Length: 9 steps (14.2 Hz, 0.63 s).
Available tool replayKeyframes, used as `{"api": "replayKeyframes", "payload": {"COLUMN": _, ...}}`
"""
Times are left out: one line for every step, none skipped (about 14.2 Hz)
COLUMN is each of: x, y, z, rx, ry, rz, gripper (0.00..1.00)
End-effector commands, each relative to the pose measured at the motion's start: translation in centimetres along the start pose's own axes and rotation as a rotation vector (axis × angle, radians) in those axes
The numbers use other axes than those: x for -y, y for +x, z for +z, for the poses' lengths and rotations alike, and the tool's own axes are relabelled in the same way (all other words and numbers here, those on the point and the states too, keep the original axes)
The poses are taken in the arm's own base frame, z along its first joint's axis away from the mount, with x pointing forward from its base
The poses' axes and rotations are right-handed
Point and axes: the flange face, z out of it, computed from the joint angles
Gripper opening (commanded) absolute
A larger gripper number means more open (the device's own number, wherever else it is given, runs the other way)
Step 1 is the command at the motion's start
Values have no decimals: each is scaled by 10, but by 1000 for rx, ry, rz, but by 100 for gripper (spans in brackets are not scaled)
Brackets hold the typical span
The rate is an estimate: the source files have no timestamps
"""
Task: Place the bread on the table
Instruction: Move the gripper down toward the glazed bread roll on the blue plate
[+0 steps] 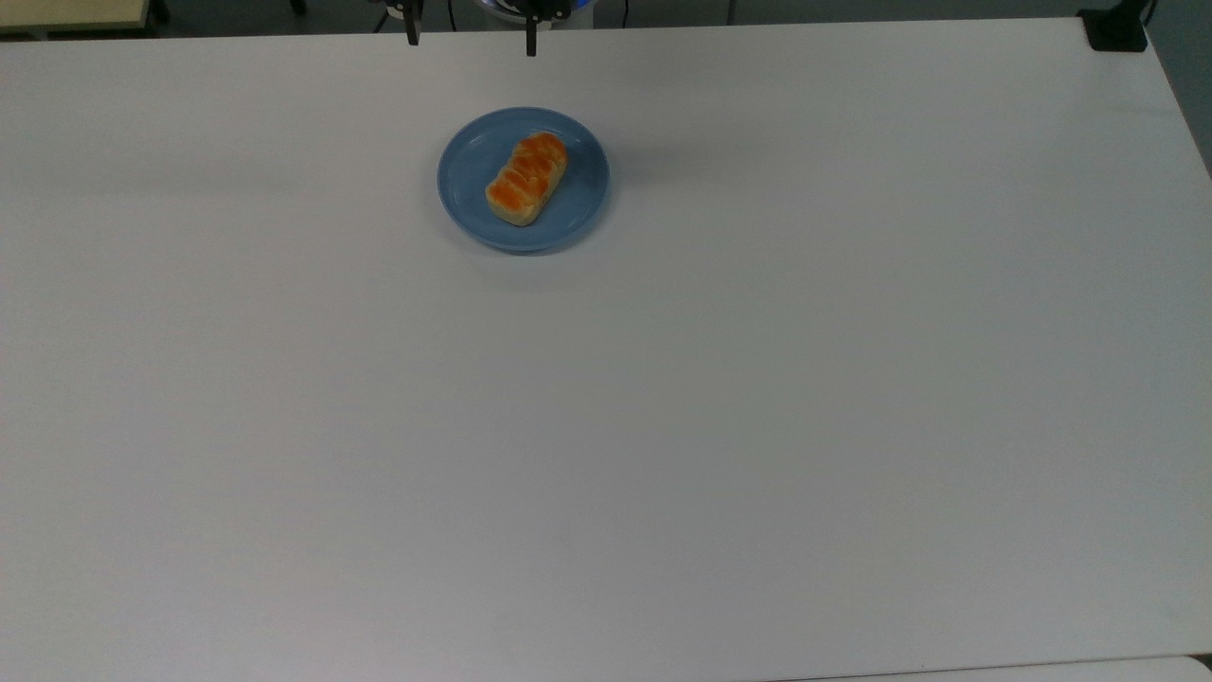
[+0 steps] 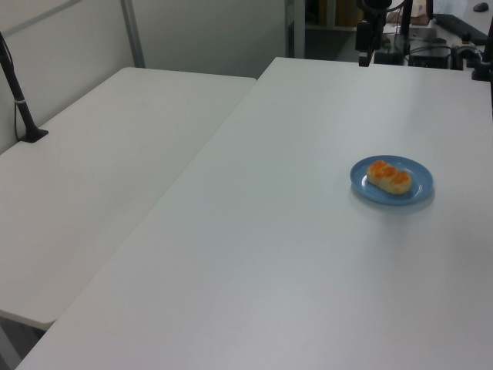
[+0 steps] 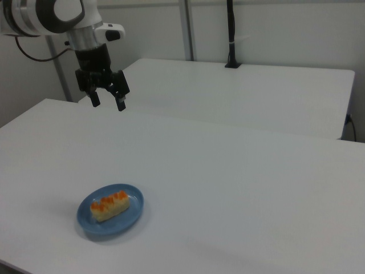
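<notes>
You have the large rectangular matte white table [image 1: 663,426] filling nearly the whole top view, with a second white table [image 3: 256,91] standing beside it in the left and right views, a black post [image 3: 230,34] rising from that second one's far side. In the right view your white Franka arm [image 3: 63,17] reaches in from the right view's upper left, its wrist pointing straight down, so the black two-finger gripper [image 3: 106,103] hangs above the table's far part, well clear of the surface and well apart from the plate. The jaws stand apart with nothing between them; in the top view you see the two fingertips [image 1: 412,33] at the upper edge with a clear gap. The round blue plate [image 1: 469,180] rests on the table in the upper middle of the top view. The bread [image 1: 526,178], a small oblong loaf with pale beige sides and a glossy orange-brown segmented top, lies on that plate, set diagonally. No writing or label can be read on anything.
</notes>
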Motion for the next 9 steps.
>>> {"api": "replayKeyframes", "payload": {"x": -17, "y": -15, "z": -16, "rx": -3, "ry": 23, "rz": 66, "gripper": 100}}
{"api": "replayKeyframes", "payload": {"x": -17, "y": -14, "z": -15, "rx": -4, "ry": 23, "rz": 64, "gripper": 100}}
{"api": "replayKeyframes", "payload": {"x": -17, "y": -14, "z": -15, "rx": -8, "ry": 25, "rz": 65, "gripper": 100}}
{"api": "replayKeyframes", "payload": {"x": -16, "y": -14, "z": -15, "rx": -9, "ry": 32, "rz": 65, "gripper": 100}}
{"api": "replayKeyframes", "payload": {"x": -15, "y": -14, "z": -15, "rx": -7, "ry": 43, "rz": 64, "gripper": 100}}
{"api": "replayKeyframes", "payload": {"x": -20, "y": -15, "z": -15, "rx": -8, "ry": 44, "rz": 70, "gripper": 100}}
{"api": "replayKeyframes", "payload": {"x": -21, "y": -15, "z": -15, "rx": -8, "ry": 44, "rz": 72, "gripper": 100}}
{"api": "replayKeyframes", "payload": {"x": -21, "y": -15, "z": -16, "rx": -9, "ry": 44, "rz": 70, "gripper": 100}}
{"api": "replayKeyframes", "payload": {"x": -22, "y": -14, "z": -16, "rx": -9, "ry": 44, "rz": 70, "gripper": 100}}
